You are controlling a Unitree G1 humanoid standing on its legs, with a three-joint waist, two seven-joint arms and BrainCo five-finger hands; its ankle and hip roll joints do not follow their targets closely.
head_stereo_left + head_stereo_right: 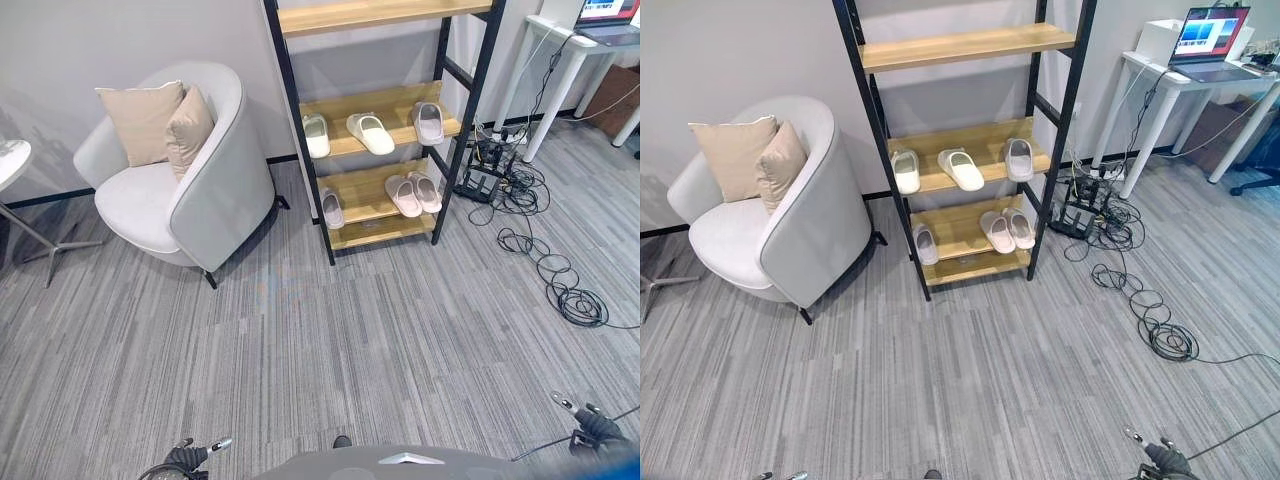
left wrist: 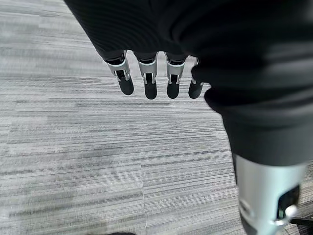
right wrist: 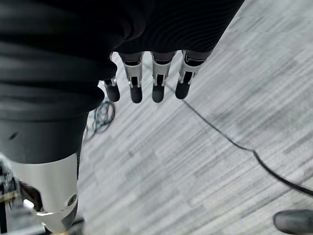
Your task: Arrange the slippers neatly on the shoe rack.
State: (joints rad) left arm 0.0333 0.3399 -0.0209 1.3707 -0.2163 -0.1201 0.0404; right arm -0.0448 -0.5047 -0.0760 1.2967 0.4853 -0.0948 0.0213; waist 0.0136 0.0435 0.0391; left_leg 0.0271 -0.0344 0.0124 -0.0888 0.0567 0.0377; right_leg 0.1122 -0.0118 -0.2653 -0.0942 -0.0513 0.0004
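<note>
The shoe rack has a black frame and wooden shelves and stands against the far wall. Its middle shelf holds three single slippers: a pale green one, a cream one lying askew, and a greyish-pink one. On the lower shelf, one pale slipper lies at the left and a pink pair sits side by side at the right. The top shelf is bare. My left hand and right hand hang low over the carpet, far from the rack. Both are open and hold nothing, fingers straight, fingers likewise.
A white armchair with two beige cushions stands left of the rack. A small round table is at the far left. A white desk carries a laptop at the right. Black cables coil on the carpet beside the rack.
</note>
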